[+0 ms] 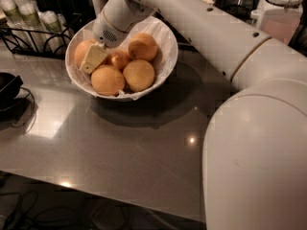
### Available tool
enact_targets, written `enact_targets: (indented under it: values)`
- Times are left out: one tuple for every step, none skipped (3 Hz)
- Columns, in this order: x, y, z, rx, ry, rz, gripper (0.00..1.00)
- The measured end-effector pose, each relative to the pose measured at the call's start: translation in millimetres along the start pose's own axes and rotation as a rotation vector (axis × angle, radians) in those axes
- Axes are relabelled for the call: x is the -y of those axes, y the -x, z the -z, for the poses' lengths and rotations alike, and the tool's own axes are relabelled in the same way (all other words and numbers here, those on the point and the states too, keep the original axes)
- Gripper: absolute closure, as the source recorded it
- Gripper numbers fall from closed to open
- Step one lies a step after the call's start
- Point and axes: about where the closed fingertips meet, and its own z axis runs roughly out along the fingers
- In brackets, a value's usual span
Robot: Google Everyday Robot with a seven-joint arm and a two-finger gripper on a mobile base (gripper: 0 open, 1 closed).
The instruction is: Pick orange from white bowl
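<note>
The white bowl, lined with crinkled paper, stands at the back left of the grey table. It holds four large oranges: left, front left, front right and back right. A smaller orange sits in the middle. My gripper reaches down into the bowl's left side. Its cream tip rests against the left orange, between it and the front-left one. My arm hides the bowl's back rim.
A black wire rack with cups stands at the back left, close to the bowl. A black object with a cable lies at the left edge. A lidded jar stands at the back right. My arm's elbow fills the right foreground.
</note>
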Motion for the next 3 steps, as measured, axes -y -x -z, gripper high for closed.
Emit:
enact_targets:
  values:
    - [0.0,0.0,0.0,0.000,0.000,0.000,0.91]
    - [0.0,0.0,-0.1,0.000,0.000,0.000,1.00]
    - [-0.1,0.1,-0.4,0.001,0.001,0.000,1.00]
